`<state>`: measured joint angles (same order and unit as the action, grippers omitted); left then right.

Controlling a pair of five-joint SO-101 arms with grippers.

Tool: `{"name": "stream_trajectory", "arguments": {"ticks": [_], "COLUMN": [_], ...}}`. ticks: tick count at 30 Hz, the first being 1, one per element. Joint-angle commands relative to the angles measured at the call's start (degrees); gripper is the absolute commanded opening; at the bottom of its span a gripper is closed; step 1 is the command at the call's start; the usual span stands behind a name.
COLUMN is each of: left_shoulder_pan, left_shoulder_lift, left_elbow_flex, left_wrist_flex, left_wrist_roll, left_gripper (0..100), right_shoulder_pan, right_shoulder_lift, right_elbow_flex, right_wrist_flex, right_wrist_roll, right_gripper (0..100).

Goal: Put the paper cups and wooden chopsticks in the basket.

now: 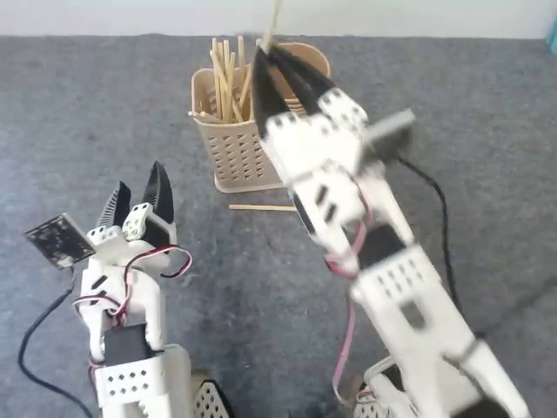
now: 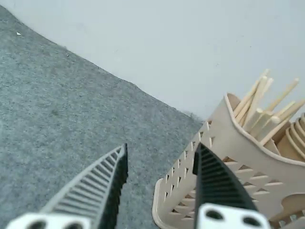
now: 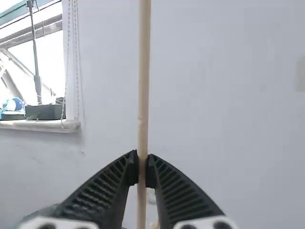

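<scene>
A beige slotted basket stands at the back of the grey table, with several wooden chopsticks upright in it and paper cups stacked in its right half. My right gripper hangs over the basket's top, shut on a wooden chopstick that points straight up past the fingertips. One more chopstick lies flat on the table just in front of the basket. My left gripper sits low at the left, open, nothing between its fingers; in its wrist view the basket stands close ahead.
The grey carpet-like table top stretches left of the basket. A pale wall runs behind the table. Cables trail from both arms' wrists.
</scene>
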<state>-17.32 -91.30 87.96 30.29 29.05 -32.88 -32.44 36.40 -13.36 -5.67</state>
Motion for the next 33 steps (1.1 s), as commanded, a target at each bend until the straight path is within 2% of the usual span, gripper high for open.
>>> {"name": "stream_trajectory", "arguments": {"ticks": [1,5,10,15,18,24,33], "left_shoulder_pan": [0.2,0.5,0.8,0.8,0.7,0.8,0.8], "left_shoulder_lift": [-0.7,-0.7,-0.7,-0.7,-0.6,-1.0,-0.7], "left_elbow_flex": [0.6,1.5,1.7,1.7,2.0,2.5,2.5], "left_wrist_flex": [-3.3,-4.9,-5.0,-5.1,-5.1,-5.1,-5.1], "left_wrist_roll": [0.5,0.4,-1.8,-1.8,-1.9,-1.9,-1.9], "left_gripper": [21,21,21,21,21,21,21], "right_shoulder_pan": [-0.9,-0.2,-0.1,-0.1,0.2,0.7,0.7], "right_shoulder_lift": [10.1,21.6,32.6,37.9,37.9,25.5,-11.5], "right_elbow_flex": [-10.7,-16.6,-20.9,-22.3,-21.4,-15.3,1.7], "right_wrist_flex": [-4.3,-10.0,-11.6,-11.2,-10.5,1.4,30.8], "right_wrist_roll": [-0.6,-0.5,-0.1,0.0,0.0,-0.3,-0.4], "right_gripper": [0.9,0.9,1.7,14.7,16.2,16.0,15.9]}}
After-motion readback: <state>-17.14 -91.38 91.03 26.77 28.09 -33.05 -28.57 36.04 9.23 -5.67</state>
